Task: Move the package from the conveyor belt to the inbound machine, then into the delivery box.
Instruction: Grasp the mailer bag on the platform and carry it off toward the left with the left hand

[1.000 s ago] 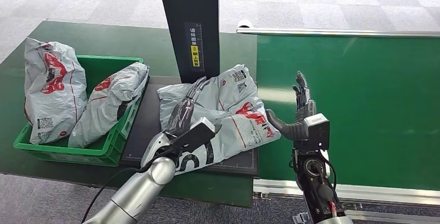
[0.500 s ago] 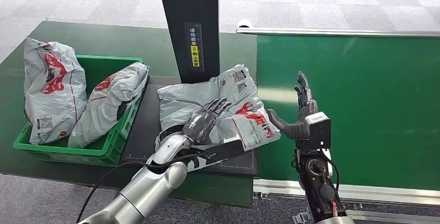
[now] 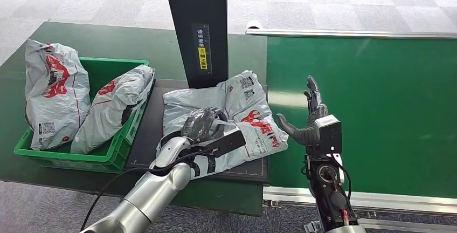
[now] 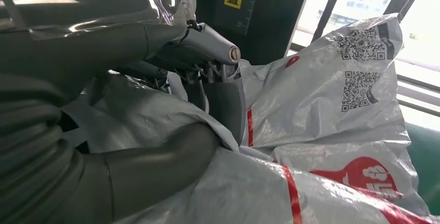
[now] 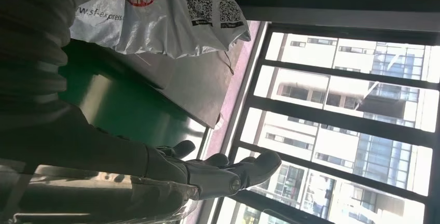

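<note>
While the grey package point(image 3: 237, 115) lies crumpled on the dark platform of the inbound machine point(image 3: 151, 130), just in front of its black upright column point(image 3: 196, 25), the left robot hand point(image 3: 200, 124) rests on top of it with its fingers curled into the plastic. The left wrist view shows those fingers point(image 4: 207, 45) bunching a fold of the bag against the thumb, so the package is gripped. The right robot hand point(image 3: 310, 114) stands upright over the green conveyor belt point(image 3: 377, 103), just beside the package's edge, fingers straight and spread, holding nothing. Left of the platform, a green delivery box point(image 3: 116, 155) on the tabletop point(image 3: 108, 41) holds two more grey bags point(image 3: 56, 90).
</note>
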`<state>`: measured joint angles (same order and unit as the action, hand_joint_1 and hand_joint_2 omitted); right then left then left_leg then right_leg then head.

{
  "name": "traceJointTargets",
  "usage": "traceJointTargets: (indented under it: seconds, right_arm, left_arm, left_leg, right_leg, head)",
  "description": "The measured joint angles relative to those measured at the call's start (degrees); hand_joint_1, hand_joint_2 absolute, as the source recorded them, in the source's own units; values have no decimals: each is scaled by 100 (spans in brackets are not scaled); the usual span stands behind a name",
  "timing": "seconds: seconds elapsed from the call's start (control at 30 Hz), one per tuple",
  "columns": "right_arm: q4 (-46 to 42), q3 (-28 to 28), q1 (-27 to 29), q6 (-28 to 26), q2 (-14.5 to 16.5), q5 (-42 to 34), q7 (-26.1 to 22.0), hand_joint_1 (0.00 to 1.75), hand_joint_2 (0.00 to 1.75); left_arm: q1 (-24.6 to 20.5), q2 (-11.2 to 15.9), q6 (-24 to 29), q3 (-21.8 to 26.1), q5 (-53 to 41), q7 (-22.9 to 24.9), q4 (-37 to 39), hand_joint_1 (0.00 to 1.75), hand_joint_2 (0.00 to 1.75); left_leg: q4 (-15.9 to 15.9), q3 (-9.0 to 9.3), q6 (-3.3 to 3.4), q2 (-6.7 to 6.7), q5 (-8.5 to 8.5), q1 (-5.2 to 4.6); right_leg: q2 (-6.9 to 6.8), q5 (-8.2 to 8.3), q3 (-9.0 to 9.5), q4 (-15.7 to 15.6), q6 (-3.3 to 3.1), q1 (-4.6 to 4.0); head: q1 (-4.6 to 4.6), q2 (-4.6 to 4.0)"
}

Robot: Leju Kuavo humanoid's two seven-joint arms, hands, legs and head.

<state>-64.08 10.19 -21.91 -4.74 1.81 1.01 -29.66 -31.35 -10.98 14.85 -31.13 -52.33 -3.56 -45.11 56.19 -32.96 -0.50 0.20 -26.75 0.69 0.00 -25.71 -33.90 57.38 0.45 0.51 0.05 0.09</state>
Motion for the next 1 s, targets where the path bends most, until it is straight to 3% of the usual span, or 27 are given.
traceJointTargets:
  seconds: [0.27,0.5,1.0]
  right_arm:
    - [184,-3,-119,-29,40,38,343,0,175]
    - [856,-149,-291,315,80,-632,962,0,175]
    - [1387,-192,-344,534,79,-739,1062,0,175]
  left_arm:
    - [35,-29,7,139,-14,-9,0,175,175]
    - [37,-101,8,190,-65,-15,60,175,175]
    - [249,-104,452,222,-22,-197,43,175,175]
  left_leg:
    - [0,-1,0,-3,0,0]
    - [0,-1,0,-5,0,0]
    - [-1,-1,0,-4,0,0]
  right_leg:
    - [0,0,0,0,0,0]
    - [0,0,0,0,0,0]
    - [0,0,0,0,0,0]
  head:
    - [1,0]
    - [0,0]
    - [1,0]
